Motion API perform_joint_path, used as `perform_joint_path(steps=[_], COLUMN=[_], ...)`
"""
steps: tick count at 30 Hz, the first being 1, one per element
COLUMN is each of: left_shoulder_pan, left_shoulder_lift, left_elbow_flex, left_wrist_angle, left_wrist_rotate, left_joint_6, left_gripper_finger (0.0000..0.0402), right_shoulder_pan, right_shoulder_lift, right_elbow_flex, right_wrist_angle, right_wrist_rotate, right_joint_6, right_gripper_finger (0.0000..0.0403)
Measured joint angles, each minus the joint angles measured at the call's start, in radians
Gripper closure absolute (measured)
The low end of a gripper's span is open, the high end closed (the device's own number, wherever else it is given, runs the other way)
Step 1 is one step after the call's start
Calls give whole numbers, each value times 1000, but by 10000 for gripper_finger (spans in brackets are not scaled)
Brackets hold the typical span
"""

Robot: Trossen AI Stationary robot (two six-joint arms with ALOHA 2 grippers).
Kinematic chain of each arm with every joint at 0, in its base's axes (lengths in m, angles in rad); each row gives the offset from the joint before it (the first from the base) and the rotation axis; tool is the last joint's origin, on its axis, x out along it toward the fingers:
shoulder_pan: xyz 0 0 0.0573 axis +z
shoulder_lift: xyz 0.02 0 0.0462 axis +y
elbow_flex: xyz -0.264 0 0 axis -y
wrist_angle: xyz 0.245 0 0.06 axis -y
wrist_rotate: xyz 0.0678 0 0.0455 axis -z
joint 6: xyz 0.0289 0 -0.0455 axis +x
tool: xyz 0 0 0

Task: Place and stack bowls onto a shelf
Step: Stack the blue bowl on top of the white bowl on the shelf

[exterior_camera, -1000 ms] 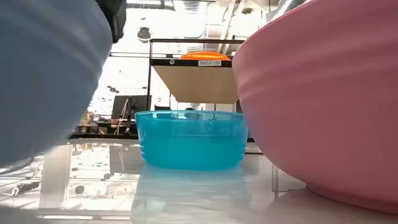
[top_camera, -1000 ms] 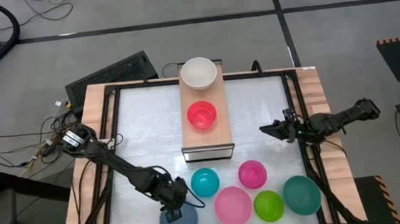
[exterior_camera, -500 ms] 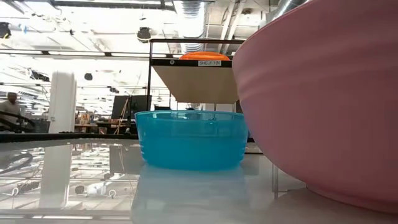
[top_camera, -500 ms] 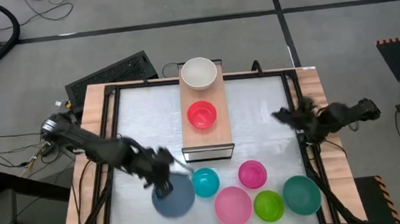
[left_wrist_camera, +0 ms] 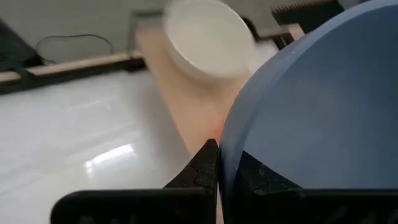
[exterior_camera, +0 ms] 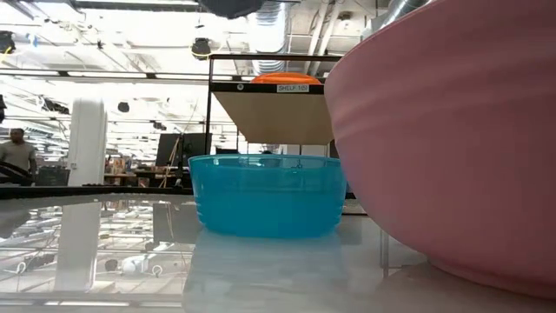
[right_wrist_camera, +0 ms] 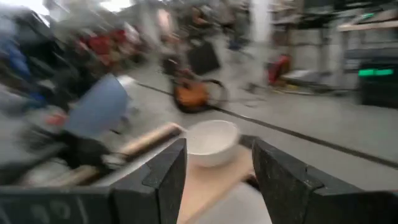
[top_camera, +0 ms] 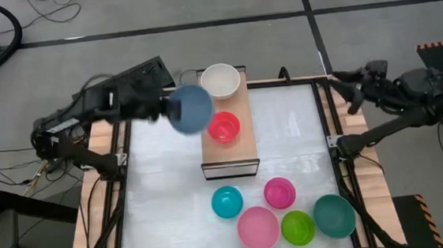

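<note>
My left gripper (top_camera: 166, 108) is shut on the grey-blue bowl (top_camera: 191, 108), which hangs in the air beside the shelf's (top_camera: 228, 151) left edge, near its far end. The white bowl (top_camera: 220, 80) and red bowl (top_camera: 223, 127) sit on the shelf. The cyan (top_camera: 227, 202), magenta (top_camera: 279, 192), light pink (top_camera: 259, 227), green (top_camera: 298, 226) and teal (top_camera: 334, 215) bowls stand on the table near its near edge. My right gripper (right_wrist_camera: 217, 180) is open, raised over the table's far right corner (top_camera: 336, 75), touching nothing. My left gripper holds the grey-blue bowl by its rim (left_wrist_camera: 225, 155), the wall pinched between the two fingers (left_wrist_camera: 205, 167), one on each side. The fingers come slanted from the table's left. The bowl is lifted clear and tilted.
In the low view the cyan bowl (exterior_camera: 265, 196) and light pink bowl (exterior_camera: 452, 139) fill the foreground, with the shelf (exterior_camera: 274, 113) behind. A dark keyboard (top_camera: 123, 80) lies beyond the far left corner. Bare table lies left and right of the shelf.
My left gripper has lifted the grey-blue bowl off the table near its near edge and carried it up and toward the far edge, to beside the shelf's far end; the bowl has tilted. My right arm has swung up and toward the far right corner.
</note>
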Motion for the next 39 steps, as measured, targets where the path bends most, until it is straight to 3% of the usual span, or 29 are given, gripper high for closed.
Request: perform_joint_path(steps=[4,8,12,18,21,29,33,39], left_shoulder_pan=[178,307,393,464,480,525,552,565], left_shoulder_lift=[1,9,46,181,280,586,585,609], left_elbow_flex=[3,3,5,96,191,614,519,505], left_wrist_angle=[30,73,137,152,147,-14,25,7], left_wrist_rotate=[82,150,228,322,344,422,505,420], left_joint_6=[61,118,205,331,399,549,568,640], left_gripper_finger=[402,401,401,401,401,401,401,401], right_shoulder_pan=[-42,-114,-227,-405,-472,-559,-585,-611], right_shoulder_lift=[138,230,306,377,402,434,440,460], right_elbow_flex=[139,196,212,212,212,212,212,210], right_wrist_angle=[-133,-186,-255,-263,-260,-262,-263,-263], right_wrist_rotate=[71,71,-73,-301,-367,-445,-457,-462], right_joint_6=[66,75,115,122,102,94,92,96], right_gripper_finger=[194,194,203,224,230,232,232,233])
